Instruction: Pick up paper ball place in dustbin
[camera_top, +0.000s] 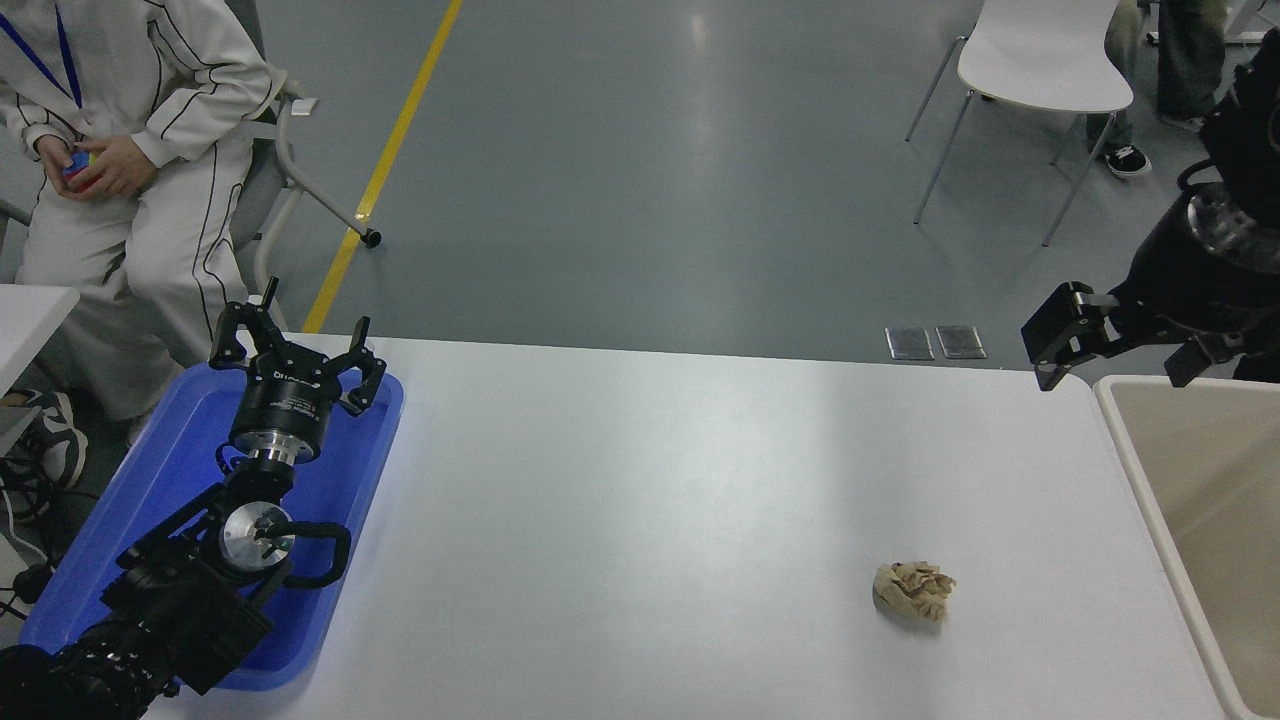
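Note:
The paper ball (915, 590), a crumpled tan wad, lies on the white table (640, 480) toward the front right. The dustbin (1148, 480), cream-beige with a pale rounded rim, stands at the table's right edge, cut off by the picture. My right gripper (1128, 350) hangs at the right edge over the table's far right corner, just beyond the dustbin's far rim. Its fingers are spread and hold nothing. It is well behind and to the right of the paper ball. My left gripper (298, 338) is parked open over the blue tray.
A shallow blue tray (150, 500) lies at the table's left under the left arm. A person in white clothes (130, 150) sits at the far left. A white chair (1040, 60) stands on the grey floor behind.

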